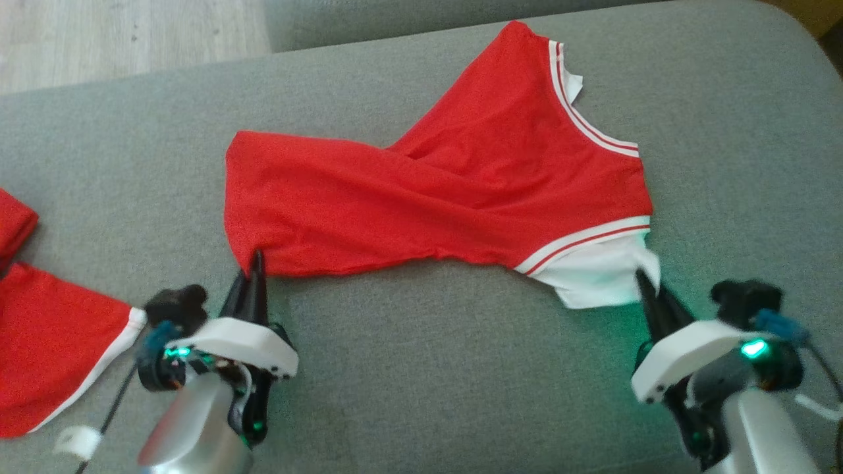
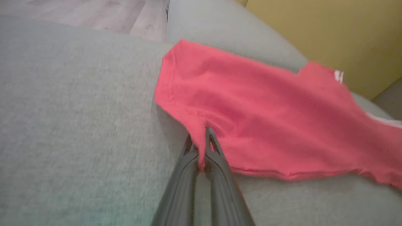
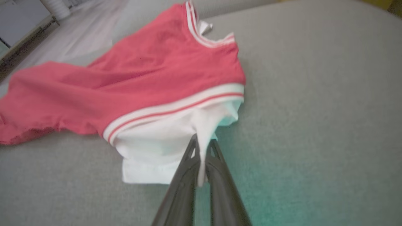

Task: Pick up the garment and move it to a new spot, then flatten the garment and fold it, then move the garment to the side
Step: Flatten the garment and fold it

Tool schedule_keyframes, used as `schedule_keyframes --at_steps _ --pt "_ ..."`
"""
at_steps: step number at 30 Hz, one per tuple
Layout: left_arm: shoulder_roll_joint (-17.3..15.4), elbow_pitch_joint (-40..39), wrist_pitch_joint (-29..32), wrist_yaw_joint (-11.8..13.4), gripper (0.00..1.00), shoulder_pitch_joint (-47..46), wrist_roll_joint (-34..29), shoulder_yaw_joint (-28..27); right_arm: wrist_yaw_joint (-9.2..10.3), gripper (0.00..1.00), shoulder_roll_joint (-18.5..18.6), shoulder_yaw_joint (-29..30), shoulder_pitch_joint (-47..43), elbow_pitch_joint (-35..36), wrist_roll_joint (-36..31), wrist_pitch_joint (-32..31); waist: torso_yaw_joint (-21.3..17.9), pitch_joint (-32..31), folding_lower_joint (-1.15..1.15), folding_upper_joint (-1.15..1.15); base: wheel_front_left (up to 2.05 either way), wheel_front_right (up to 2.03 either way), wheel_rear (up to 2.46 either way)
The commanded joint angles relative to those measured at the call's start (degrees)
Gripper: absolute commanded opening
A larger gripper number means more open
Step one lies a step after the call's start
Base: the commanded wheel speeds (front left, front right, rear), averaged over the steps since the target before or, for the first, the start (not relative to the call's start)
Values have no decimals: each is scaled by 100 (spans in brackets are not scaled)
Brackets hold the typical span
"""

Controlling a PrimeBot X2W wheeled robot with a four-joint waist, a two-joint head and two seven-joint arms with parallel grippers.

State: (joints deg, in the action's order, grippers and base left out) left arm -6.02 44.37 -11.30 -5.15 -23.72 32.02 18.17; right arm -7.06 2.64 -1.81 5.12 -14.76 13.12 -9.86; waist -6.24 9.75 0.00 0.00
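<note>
The garment [image 1: 435, 191] is a red top with white striped trim and a white sleeve, lying twisted across the grey cushion [image 1: 421, 368]. My left gripper [image 1: 255, 263] is shut on the garment's near left red corner; the left wrist view shows red cloth [image 2: 257, 119] pinched between the dark fingers [image 2: 216, 157]. My right gripper [image 1: 642, 280] is shut on the white sleeve at the garment's near right end. In the right wrist view the white cloth [image 3: 157, 147] runs down between that gripper's fingers [image 3: 220, 175].
Other red cloth with a white edge [image 1: 46, 342] lies at the cushion's left edge. Wooden floor [image 1: 118, 33] shows beyond the cushion at the far left. A yellow wall [image 2: 329, 34] stands behind the cushion in the left wrist view.
</note>
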Motion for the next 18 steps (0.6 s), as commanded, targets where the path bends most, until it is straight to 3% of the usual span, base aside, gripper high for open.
schedule_keyframes --at_steps 1,6,11,18 --pt "-101 -360 -124 -54 0 -64 124 -286 -43 0 24 -62 173 384 57 66 -22 -51 0 0 0 0 0" --pt "-152 -1946 -247 -191 0 248 862 -700 -43 0 24 220 155 1557 77 -80 -39 -232 0 0 0 0 0" --pt "-404 -4075 214 -199 0 626 1477 -892 -43 0 24 477 228 2890 145 -462 31 -394 0 0 0 0 0" --pt "-833 -6514 1320 297 0 626 1838 -1025 -43 0 150 690 817 4656 -8 -1161 156 -465 0 0 0 0 0"
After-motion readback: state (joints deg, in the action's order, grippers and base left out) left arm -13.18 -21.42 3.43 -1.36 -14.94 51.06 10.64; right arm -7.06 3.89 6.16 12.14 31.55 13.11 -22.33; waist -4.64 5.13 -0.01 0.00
